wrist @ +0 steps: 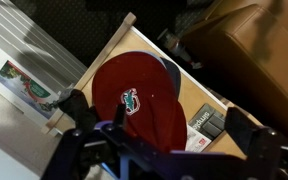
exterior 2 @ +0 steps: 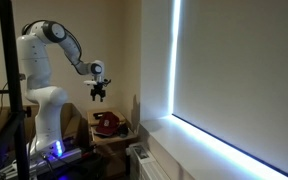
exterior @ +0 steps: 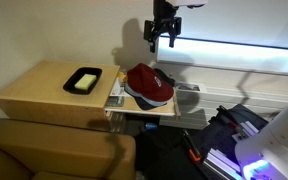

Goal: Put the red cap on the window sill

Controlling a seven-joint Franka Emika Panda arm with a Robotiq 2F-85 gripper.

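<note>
The red cap (exterior: 149, 82) lies on a small wooden side table (exterior: 134, 112), on top of a blue-grey cap (wrist: 170, 70). It shows a small green and pale mark in the wrist view (wrist: 134, 95) and is also seen in an exterior view (exterior 2: 108, 122). My gripper (exterior: 164, 38) hangs well above the cap, open and empty; it shows in an exterior view (exterior 2: 99, 95) and in the wrist view (wrist: 162, 122). The window sill (exterior: 246, 68) runs below the bright window, to the right of the gripper, and shows in an exterior view (exterior 2: 219, 150).
A black tray (exterior: 83, 80) with a pale item sits on the tan tabletop (exterior: 34, 90). A brown couch (exterior: 44, 150) is in front. A booklet (wrist: 199, 125) lies beside the caps. The robot base (exterior 2: 43, 148) stands to the left.
</note>
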